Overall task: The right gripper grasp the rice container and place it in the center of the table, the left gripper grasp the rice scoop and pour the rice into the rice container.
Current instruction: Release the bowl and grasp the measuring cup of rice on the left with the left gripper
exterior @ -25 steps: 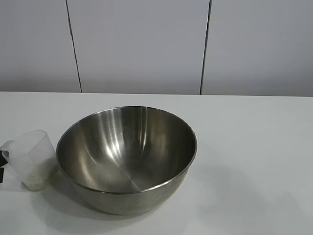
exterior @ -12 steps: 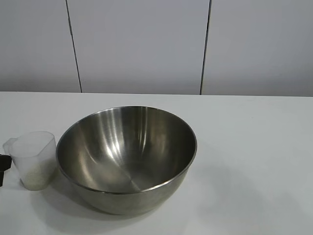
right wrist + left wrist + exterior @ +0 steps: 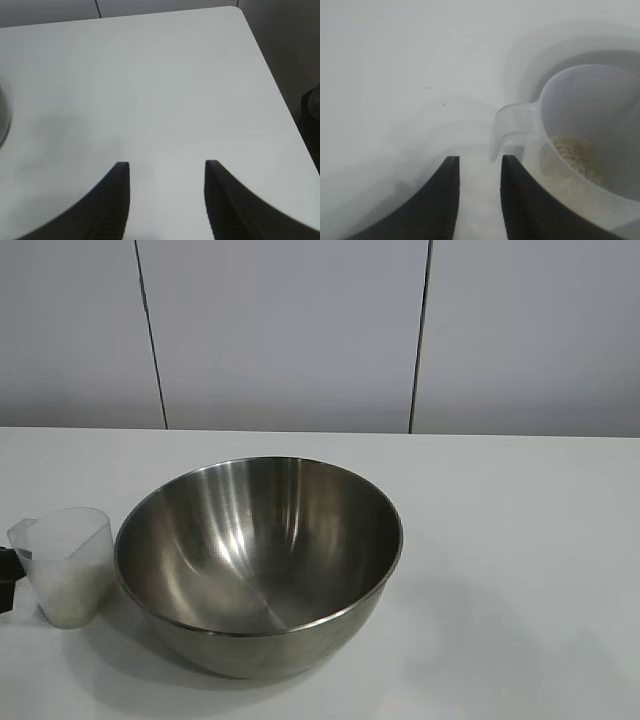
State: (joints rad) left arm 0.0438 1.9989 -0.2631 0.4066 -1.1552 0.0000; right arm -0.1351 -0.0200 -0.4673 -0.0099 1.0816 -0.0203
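Rice container (image 3: 260,560) bare inside, rice scoop (image 3: 68,565) holding some rice (image 3: 576,157), left end effector (image 3: 479,172) and right end effector (image 3: 166,175) agape

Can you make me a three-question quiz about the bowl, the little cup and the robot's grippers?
1. Where is the cup?
A. inside the bowl
B. beside the bowl, on the left arm's side
C. behind the bowl

2. What colour is the bowl?
A. silver
B. red
C. blue

3. What is the left gripper doing?
A. squeezing the bowl
B. lifting the cup high
C. open, next to the cup's handle

Answers:
1 B: the cup stands on the table next to the bowl.
2 A: it is shiny steel.
3 C: nothing sits between its fingers.
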